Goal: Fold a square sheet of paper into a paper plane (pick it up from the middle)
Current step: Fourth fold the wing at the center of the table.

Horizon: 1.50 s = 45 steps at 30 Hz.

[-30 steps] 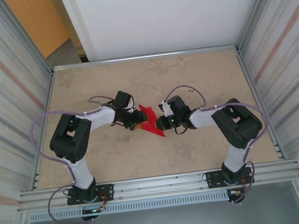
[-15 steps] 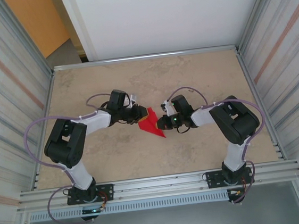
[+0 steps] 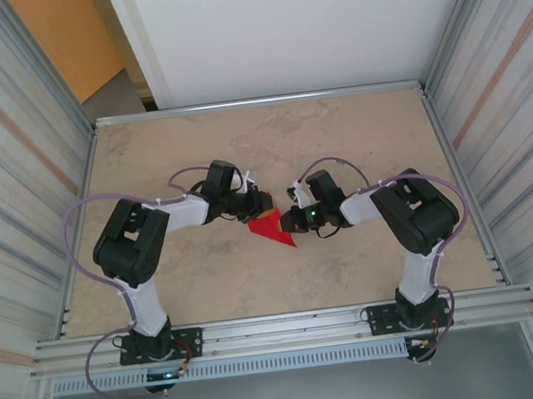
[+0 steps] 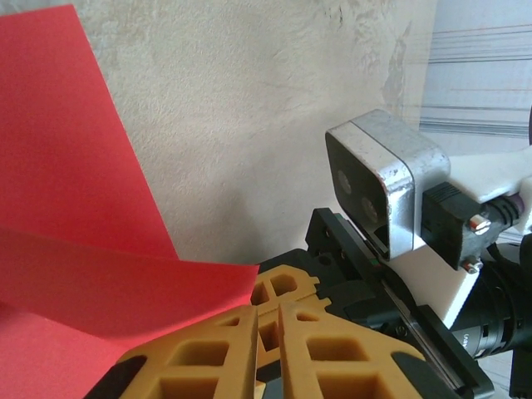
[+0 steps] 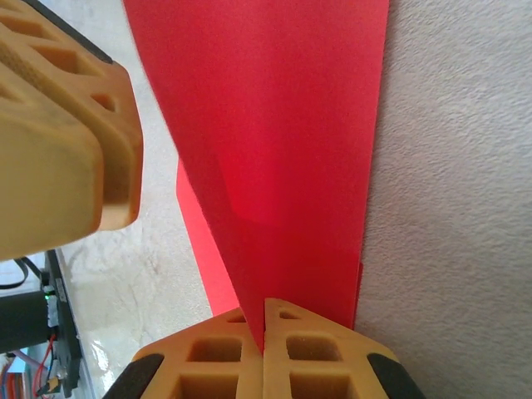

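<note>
Paper pinched by right end effector.

Plain, unmarked bright red paper on a mottled beige table; yellow-orange fingers; black-and-white arms.

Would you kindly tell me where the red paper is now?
In the top view's middle, the red paper is pinched in the right gripper, just right of the left gripper.

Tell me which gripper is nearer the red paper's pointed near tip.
Right. The right gripper is shut on the red paper close to that tip; the left gripper sits at the paper's far left edge, farther off.
</note>
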Tool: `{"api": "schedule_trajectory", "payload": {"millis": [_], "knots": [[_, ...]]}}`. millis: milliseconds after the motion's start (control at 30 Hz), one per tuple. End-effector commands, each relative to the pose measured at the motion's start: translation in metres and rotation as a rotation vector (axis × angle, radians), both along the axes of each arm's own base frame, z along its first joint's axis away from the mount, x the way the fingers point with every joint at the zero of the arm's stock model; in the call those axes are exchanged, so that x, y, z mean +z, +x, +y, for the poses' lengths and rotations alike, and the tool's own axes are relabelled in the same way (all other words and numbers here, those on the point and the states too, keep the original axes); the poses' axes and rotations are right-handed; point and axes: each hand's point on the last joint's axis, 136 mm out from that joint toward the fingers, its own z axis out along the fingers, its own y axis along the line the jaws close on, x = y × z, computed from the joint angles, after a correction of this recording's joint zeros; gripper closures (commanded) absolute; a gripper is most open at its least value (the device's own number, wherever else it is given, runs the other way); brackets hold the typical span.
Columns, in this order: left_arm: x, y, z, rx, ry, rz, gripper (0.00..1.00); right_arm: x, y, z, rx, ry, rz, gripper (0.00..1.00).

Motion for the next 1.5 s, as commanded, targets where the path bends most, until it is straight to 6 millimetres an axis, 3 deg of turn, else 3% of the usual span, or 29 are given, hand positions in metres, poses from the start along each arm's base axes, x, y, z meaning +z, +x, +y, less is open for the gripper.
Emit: {"api": "schedule_trajectory", "payload": {"millis": [0,333,867,1467], "knots": [[-0.002,0.002,-0.003,-0.013,0.006,0.018,0.86,-0.006,-0.002,-0.001,-0.004,-0.005,0.051,0.96],[-0.021,0.002,0.002,0.005,0.066,0.068,0.90,-0.005,-0.001,-0.001,-0.005,-0.008,0.065,0.93],[-0.029,0.002,0.004,0.004,0.102,0.097,0.91,0.019,-0.010,-0.012,-0.003,0.012,0.092,0.72],[-0.035,0.002,0.007,0.016,0.123,0.113,0.91,0.002,-0.032,-0.026,0.061,-0.056,0.105,0.76]]}}
